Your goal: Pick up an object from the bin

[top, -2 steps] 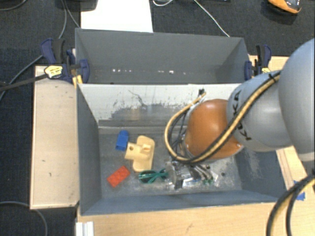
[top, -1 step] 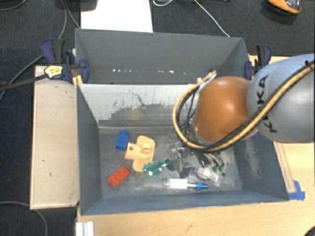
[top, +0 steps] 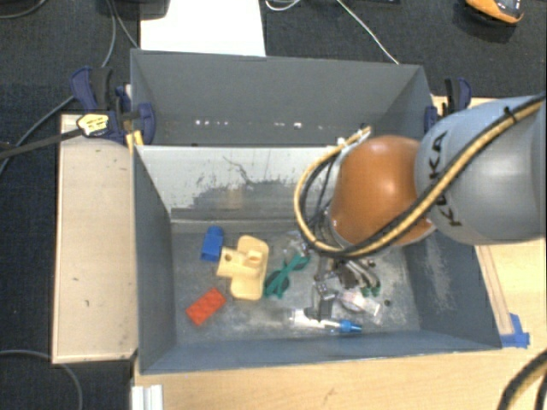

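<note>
My gripper [top: 328,304] hangs low over the right middle of the bin floor, under the orange wrist cover. Its fingertips point down onto a small clutter of pale and clear things [top: 352,301]. A blue-capped marker [top: 335,325] lies just in front of the fingers, near the bin's front wall. A green plastic piece [top: 285,274] lies immediately left of the gripper. Nothing shows clearly between the fingers.
Further left lie a cream plastic block [top: 244,266], a small blue block [top: 212,244] and a red brick [top: 206,306]. The arm and its orange cover hang over the bin's right half and hide the floor beneath them.
</note>
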Motion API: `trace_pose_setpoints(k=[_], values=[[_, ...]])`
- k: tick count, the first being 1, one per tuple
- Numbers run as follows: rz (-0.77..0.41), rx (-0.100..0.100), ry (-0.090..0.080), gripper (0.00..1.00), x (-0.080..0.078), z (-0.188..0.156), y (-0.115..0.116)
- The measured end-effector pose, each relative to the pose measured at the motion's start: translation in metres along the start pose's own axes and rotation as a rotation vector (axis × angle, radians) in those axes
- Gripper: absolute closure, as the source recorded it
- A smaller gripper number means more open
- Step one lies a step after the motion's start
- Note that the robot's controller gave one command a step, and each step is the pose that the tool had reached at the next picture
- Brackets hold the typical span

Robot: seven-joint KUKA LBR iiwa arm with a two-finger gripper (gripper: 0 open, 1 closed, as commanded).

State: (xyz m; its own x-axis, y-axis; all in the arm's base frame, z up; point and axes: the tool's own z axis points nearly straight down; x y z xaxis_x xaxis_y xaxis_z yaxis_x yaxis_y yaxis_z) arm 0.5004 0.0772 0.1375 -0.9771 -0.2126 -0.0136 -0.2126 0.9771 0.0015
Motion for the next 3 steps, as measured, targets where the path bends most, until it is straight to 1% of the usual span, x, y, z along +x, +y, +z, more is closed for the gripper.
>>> trace_pose_setpoints(k=[1,2,3], values=[[0.003,0.000,0.000,0.00,0.000,0.000,0.000],[0.086,-0.002,-0.005,0.00,-0.044,0.036,0.033],[-0.231,0.000,-0.005,0.00,-0.075,0.068,0.016]])
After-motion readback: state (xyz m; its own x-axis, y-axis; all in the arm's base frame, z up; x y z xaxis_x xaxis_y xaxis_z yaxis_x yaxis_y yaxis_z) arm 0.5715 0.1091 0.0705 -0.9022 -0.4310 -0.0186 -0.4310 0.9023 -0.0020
